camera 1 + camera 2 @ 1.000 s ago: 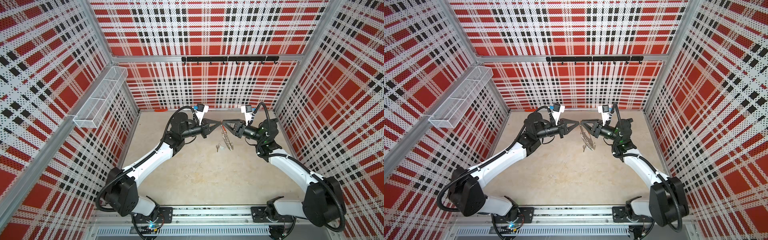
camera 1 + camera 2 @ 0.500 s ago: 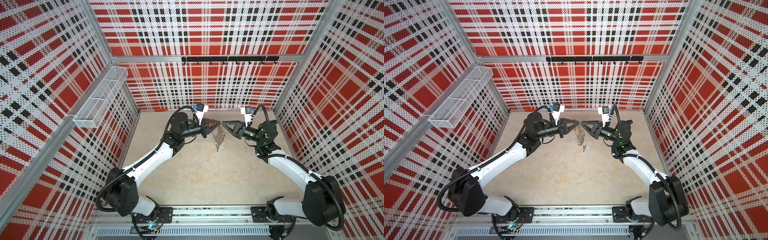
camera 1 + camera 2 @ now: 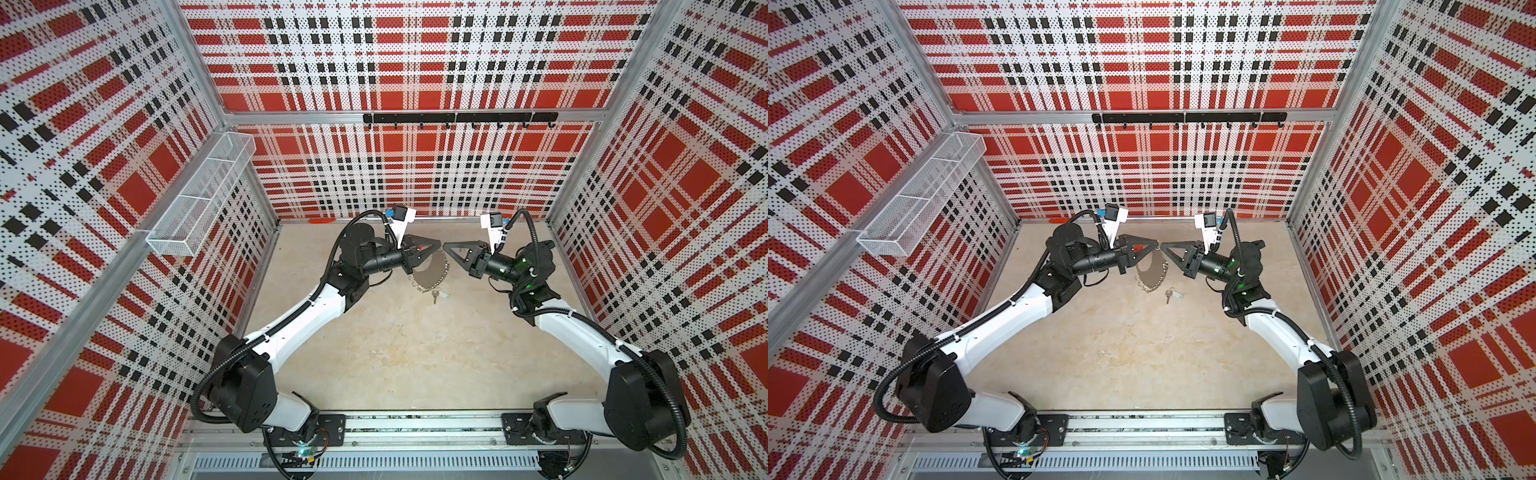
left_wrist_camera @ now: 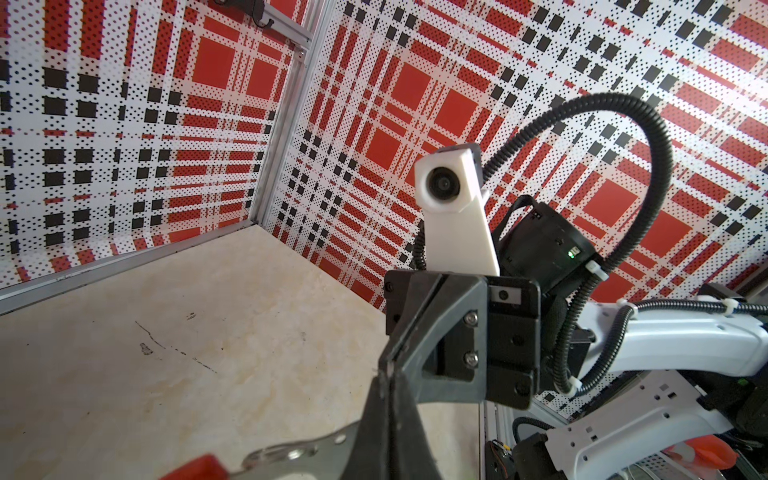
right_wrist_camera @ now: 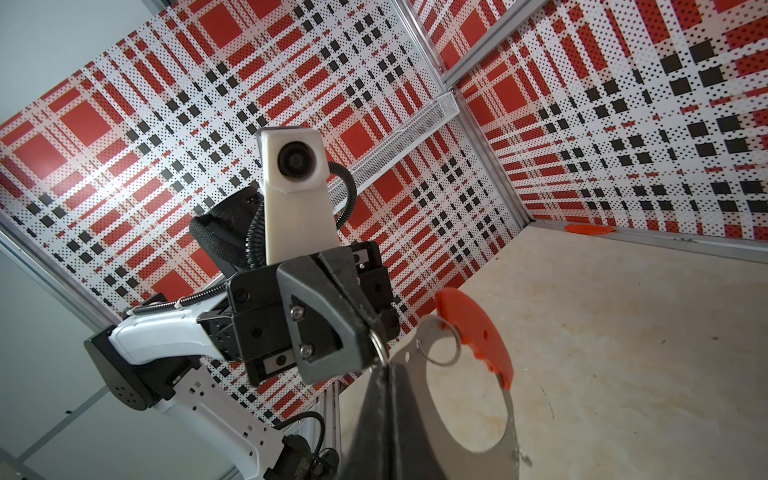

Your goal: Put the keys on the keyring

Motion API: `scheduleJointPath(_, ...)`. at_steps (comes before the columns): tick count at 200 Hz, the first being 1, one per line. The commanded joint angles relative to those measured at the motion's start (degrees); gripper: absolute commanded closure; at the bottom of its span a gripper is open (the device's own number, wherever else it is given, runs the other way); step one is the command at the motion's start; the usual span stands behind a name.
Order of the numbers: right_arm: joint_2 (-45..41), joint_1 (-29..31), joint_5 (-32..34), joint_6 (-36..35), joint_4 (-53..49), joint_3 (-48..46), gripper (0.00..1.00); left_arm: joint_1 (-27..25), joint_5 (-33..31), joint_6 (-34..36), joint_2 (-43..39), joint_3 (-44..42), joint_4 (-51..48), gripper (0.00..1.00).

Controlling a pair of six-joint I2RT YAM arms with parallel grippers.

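Hanging at 6 o'clock below the left hand (image 3: 436, 244), the keyring (image 3: 428, 276) is gripped by its edge, the jaws being clamped on it. It is a flat metal plate with a large hole and a fringe of small wire loops. The right hand (image 3: 446, 247) is set tip to tip with the left hand in both top views, its jaws pressed fully together. Whether anything is pinched there cannot be told.

The keys (image 3: 435, 296), joined to a pale tag (image 3: 445, 295), are shown only in the top views. They are laid flat on the tabletop (image 3: 395, 353), at 5 o'clock of the keyring's lower edge and clear of both hands.

An orange tab (image 5: 478, 332) and a split ring (image 5: 440, 345) on the plate are shown sharply only by the right wrist view. In the left wrist view the tab is blurred, while the right hand's closed fingers (image 4: 419, 332) are seen close up.
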Motion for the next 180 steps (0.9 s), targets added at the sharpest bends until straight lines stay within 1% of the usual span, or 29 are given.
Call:
scheduleJointPath(1, -0.84, 0.40, 0.36, -0.59, 0.62, -0.68, 1.00, -0.49, 0.36, 0.03, -0.04, 1.76, 2.72, 1.00)
scheduleJointPath(27, -2.96, 0.46, 2.96, -3.40, -2.63, -1.31, 1.00, -0.57, 0.11, 0.03, 0.12, 1.53, 2.73, 1.00)
scheduleJointPath(58, -5.28, 0.49, 9.32, -6.35, -6.36, -2.21, 1.00, -0.67, -1.72, -0.28, -0.57, 0.88, 2.77, 1.00)
scheduleJointPath(87, -6.48, 1.19, 13.58, -6.90, -5.39, -3.95, 1.00, -0.71, -3.94, -0.90, -0.49, 0.52, 3.06, 1.00)
scheduleJointPath(91, -6.68, 1.31, 13.95, -6.89, -4.97, -4.29, 1.00, -0.76, -4.07, -1.16, -0.49, 0.44, 3.15, 0.98)
scheduleJointPath(102, -6.84, 1.45, 14.66, -6.80, -3.86, -4.91, 1.00, -0.75, -4.61, -1.55, -0.62, 0.28, 3.25, 0.89)
scheduleJointPath(123, -6.84, 1.41, 15.73, -5.45, -1.06, -6.15, 1.00, -0.53, -6.68, -2.11, -1.13, -0.29, 3.79, 0.84)
scheduleJointPath(142, -6.84, 1.50, 16.71, -3.79, 2.18, -7.57, 1.00, -0.27, -7.33, -4.19, -1.50, -1.56, 6.51, 0.84)
scheduleJointPath(144, -6.81, 1.50, 16.80, -3.70, 2.43, -7.63, 1.00, -0.27, -7.45, -4.37, -1.54, -1.69, 6.75, 0.85)
scheduleJointPath(152, -6.68, 1.52, 16.84, -3.55, 3.17, -7.86, 1.00, -0.02, -7.07, -5.04, -1.55, -1.98, 7.49, 0.92)
scheduleJointPath(160, -6.58, 1.50, 16.62, -3.38, 3.54, -7.85, 1.00, -0.01, -6.58, -5.31, -1.30, -1.88, 7.82, 0.93)
scheduleJointPath(168, -6.48, 1.51, 16.53, -3.38, 3.57, -7.72, 1.00, 0.07, -6.50, -5.50, -1.12, -1.69, 7.82, 0.88)
scheduleJointPath(180, -6.64, 1.50, 17.04, -3.29, 3.72, -7.82, 1.00, 0.43, -7.15, -5.77, -1.40, -2.28, 7.82, 0.76)
